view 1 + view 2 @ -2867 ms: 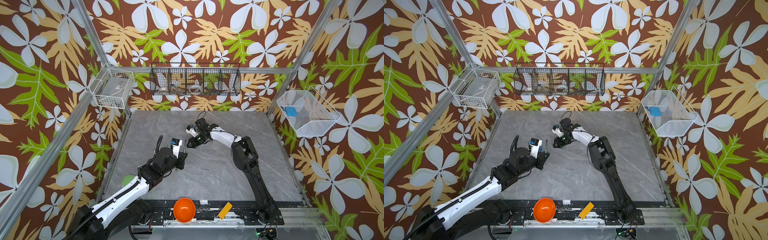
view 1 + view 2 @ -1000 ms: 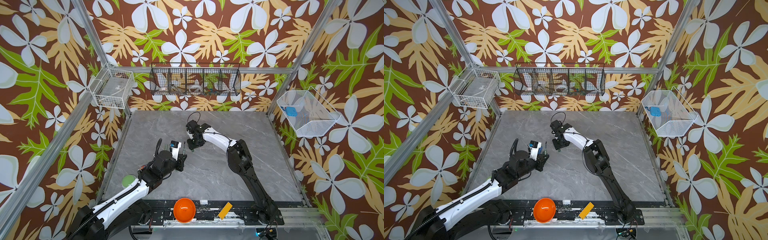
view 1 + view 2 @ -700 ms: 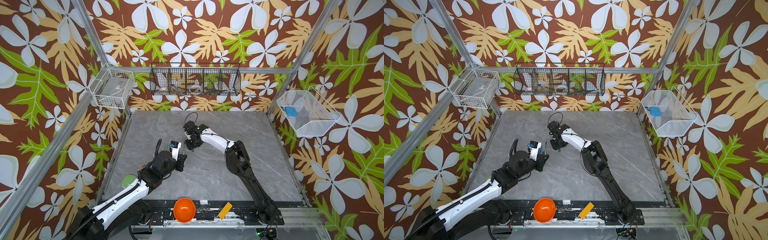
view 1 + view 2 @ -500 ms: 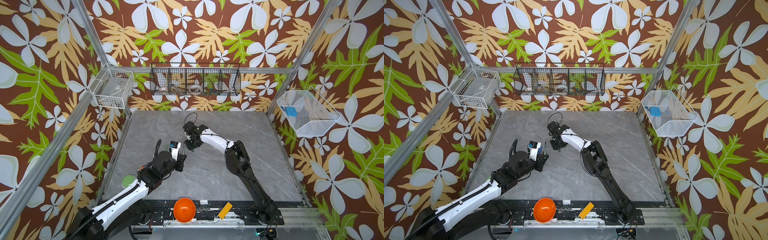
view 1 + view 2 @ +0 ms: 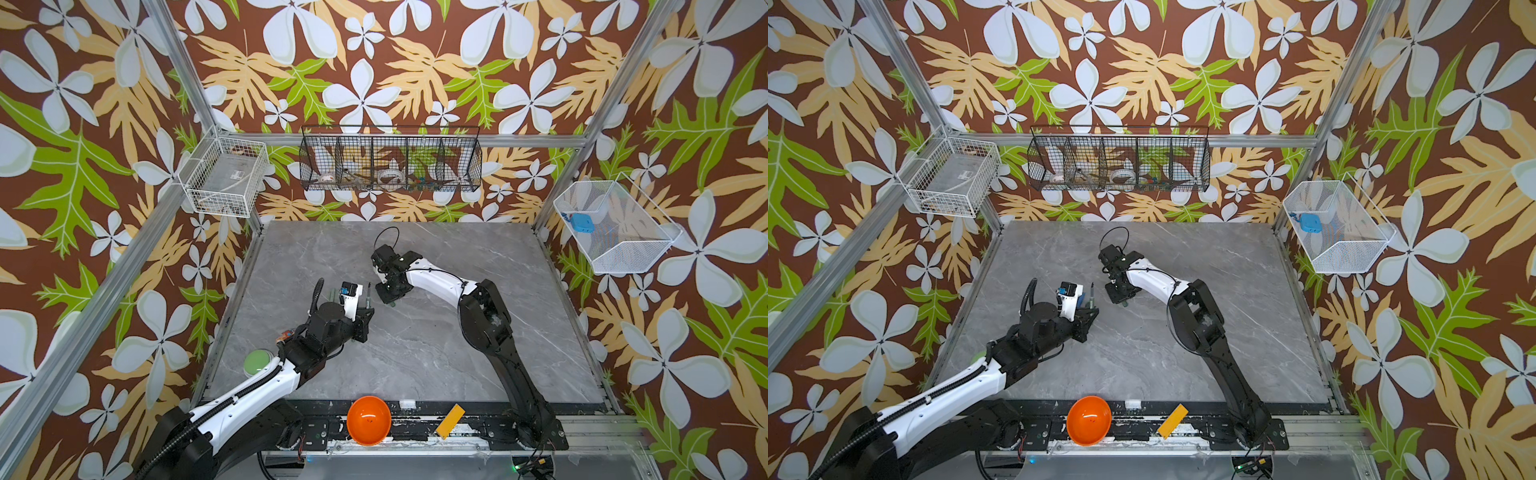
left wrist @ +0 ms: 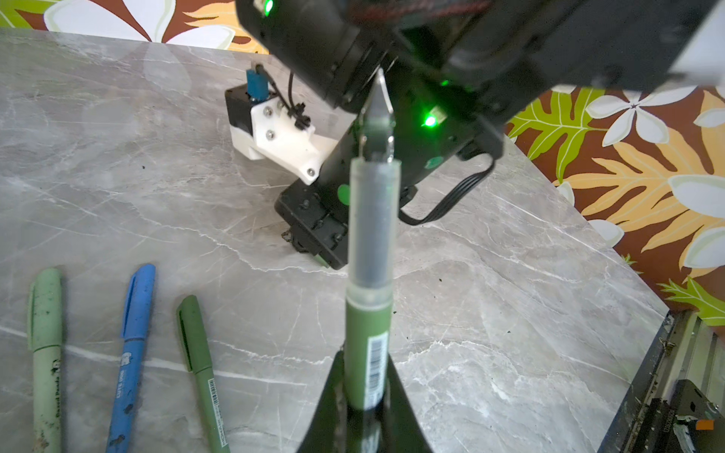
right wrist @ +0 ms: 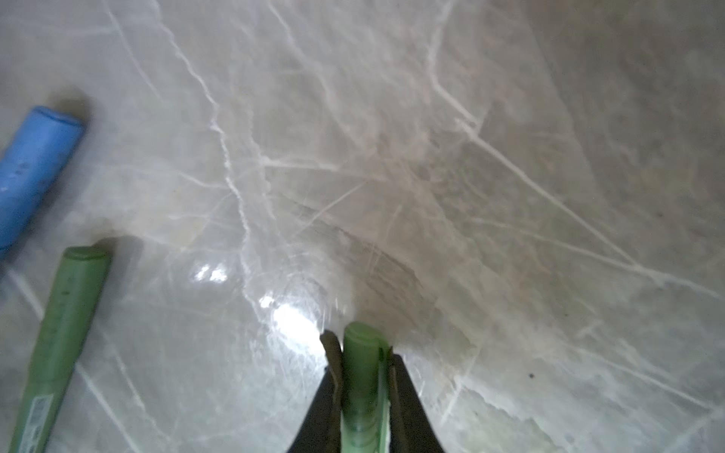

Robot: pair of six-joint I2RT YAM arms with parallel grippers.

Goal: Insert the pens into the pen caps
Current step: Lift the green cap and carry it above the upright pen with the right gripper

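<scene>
My left gripper (image 6: 367, 361) is shut on a dark green pen (image 6: 368, 274), held clear of the table with its bare pointed tip aimed at the right arm. In both top views that pen (image 5: 368, 291) (image 5: 1091, 293) stands up from the left gripper (image 5: 365, 301). My right gripper (image 7: 363, 349) is down at the table, shut on a green pen cap (image 7: 361, 372) whose closed end sticks out past the fingertips. In a top view the right gripper (image 5: 390, 296) sits just right of the left one. Three capped pens lie side by side: pale green (image 6: 45, 353), blue (image 6: 131, 353), dark green (image 6: 200, 372).
Grey marble table (image 5: 415, 353). An orange bowl (image 5: 368, 419) and a yellow block (image 5: 450, 420) sit on the front rail, and a green round lid (image 5: 257, 360) lies at the table's left edge. Wire baskets (image 5: 390, 166) hang on the walls.
The right wrist has turned and stayed low at the table close to the left gripper. Its jaws have closed on the green cap. The left arm has hardly moved.
</scene>
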